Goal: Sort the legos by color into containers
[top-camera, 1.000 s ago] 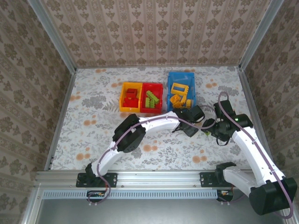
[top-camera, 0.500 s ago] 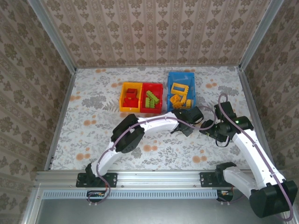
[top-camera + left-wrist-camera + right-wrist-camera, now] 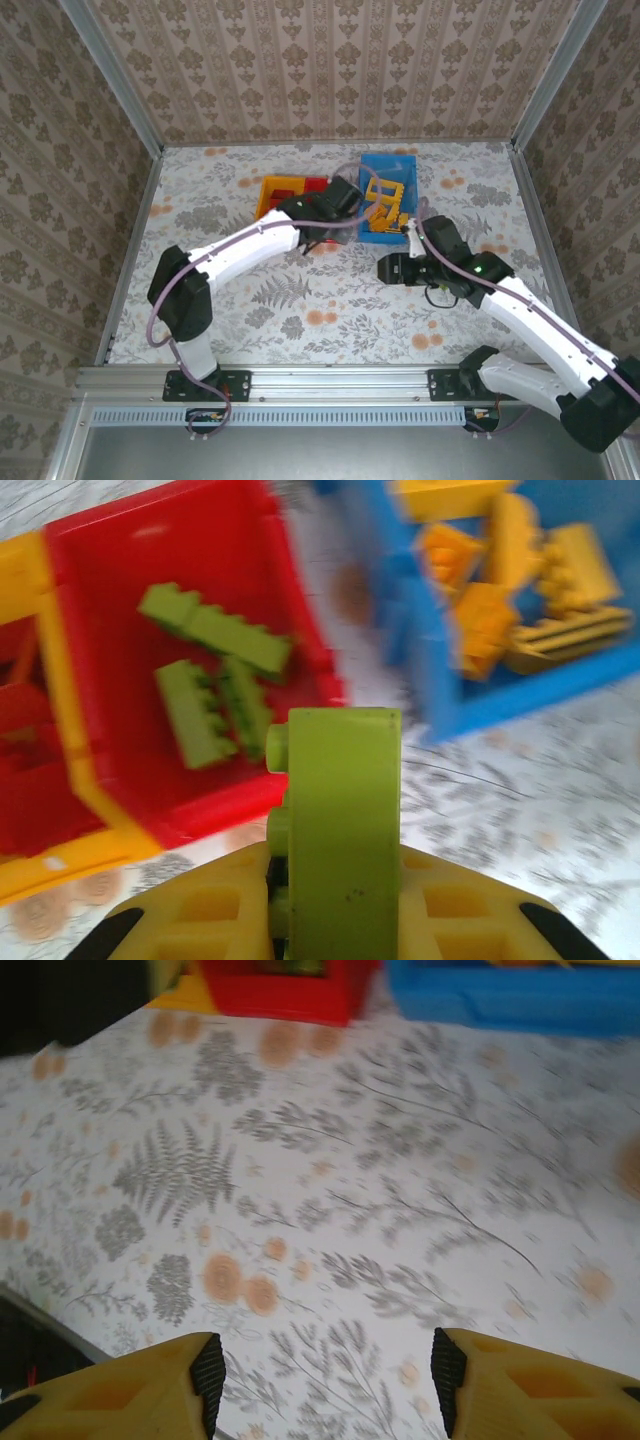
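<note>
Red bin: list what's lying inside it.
Three lime green bricks lie on the red bin's floor. The gripped green brick in front covers its near right corner, so anything there is unseen.

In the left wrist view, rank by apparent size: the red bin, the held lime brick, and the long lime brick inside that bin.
1. red bin
2. held lime brick, enlarged by sitting right at the camera; its true size is unsure
3. long lime brick inside the bin
</note>
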Controlling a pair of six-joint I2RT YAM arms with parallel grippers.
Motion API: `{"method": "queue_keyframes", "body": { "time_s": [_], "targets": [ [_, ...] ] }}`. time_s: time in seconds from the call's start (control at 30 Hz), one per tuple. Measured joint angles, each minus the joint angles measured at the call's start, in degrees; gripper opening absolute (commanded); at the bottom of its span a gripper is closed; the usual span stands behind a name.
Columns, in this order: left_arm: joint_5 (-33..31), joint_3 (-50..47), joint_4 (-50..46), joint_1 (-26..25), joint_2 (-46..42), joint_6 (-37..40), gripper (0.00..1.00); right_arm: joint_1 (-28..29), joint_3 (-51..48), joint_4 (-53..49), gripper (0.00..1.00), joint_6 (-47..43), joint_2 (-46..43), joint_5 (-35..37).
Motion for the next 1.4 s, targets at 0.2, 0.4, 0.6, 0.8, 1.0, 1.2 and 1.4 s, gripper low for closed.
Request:
{"method": "queue_keyframes", "body": {
  "time_s": [0.2,0.4,0.6,0.8,1.0,1.2,1.4],
  "targets": [
    [2.0,4.6,-1.0,7.9,7.1,-0.5,0.19,5.0,3.7,9.8,0.63,-3.0,5.2,0.9],
    [6.5,15.2,-0.8,12.3,17.2,-1.8,0.23,5.4,5.3,12.9,0.63,-3.3,6.8,3.1],
    [12.2,23.4,-0.2,14.7,25.0,-4.4,0.33,5.4,5.3,12.8,0.64,-3.3,6.8,5.3],
    [18.0,23.5,1.3,15.2,26.9,-7.6,0.51,5.1,5.1,12.5,0.64,-2.9,6.6,7.1],
    [19.9,19.1,4.1,15.1,23.6,-9.4,0.54,2.0,2.0,11.7,0.66,-1.1,4.0,9.3],
    [20.0,7.4,6.1,14.9,10.9,-10.8,0.55,-1.8,-1.6,9.0,0.70,2.0,2.5,12.5],
    [22.4,-6.5,11.1,11.8,-7.2,-9.2,0.61,-12.5,-2.4,-1.3,0.72,10.7,4.0,17.7]
  ]
}}
